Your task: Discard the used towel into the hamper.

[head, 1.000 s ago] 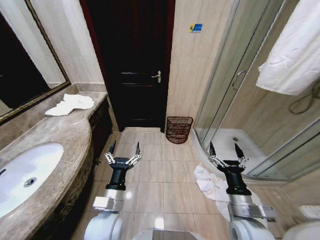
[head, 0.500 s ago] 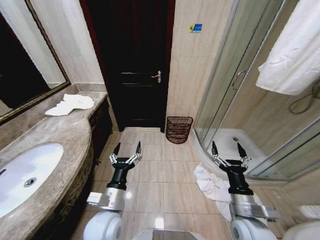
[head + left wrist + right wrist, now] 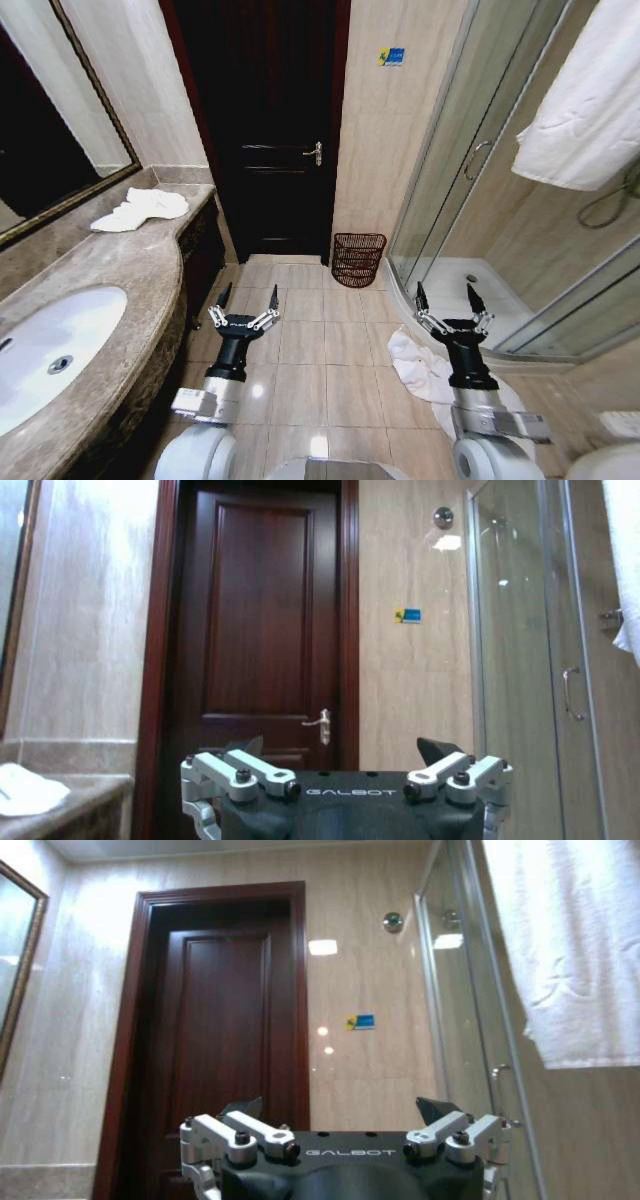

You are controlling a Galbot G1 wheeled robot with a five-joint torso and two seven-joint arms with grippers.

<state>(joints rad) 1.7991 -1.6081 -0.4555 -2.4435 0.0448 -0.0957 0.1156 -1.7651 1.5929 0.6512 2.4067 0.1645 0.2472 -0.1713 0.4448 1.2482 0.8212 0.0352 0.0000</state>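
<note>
**Spotter:** Where's the used towel from your seat?

**Me:** I take it to be the crumpled white towel [image 3: 425,372] on the floor at about four o'clock in the head view, heaped against the shower tray's curb, partly behind my right arm. There's another towel [image 3: 140,209] folded on the bench [image 3: 120,270] at ten o'clock, and a third one [image 3: 585,100] hanging over the shower screen, so I'm judging, not certain. The hamper [image 3: 357,259] sits at twelve o'clock, against the wall just right of the door [image 3: 260,120], well apart from the floor towel.

**Spotter:** How will it handle?

**Me:** Soft, light, floppy, nothing fragile. It'll sag and trail, so I'd pinch a raised fold near the middle of the heap rather than an edge. The tile looks glossy, so it may slide under a push.

**Spotter:** Arms?

**Me:** Left gripper [image 3: 245,302] at seven o'clock, pointing forward over the floor, fingers spread wide, holding nothing. Right gripper [image 3: 447,302] at five o'clock, same forward pose above the heap, fingers [image 3: 440,1129] spread wide too, empty. Both wrist cameras look level at the door.
</note>
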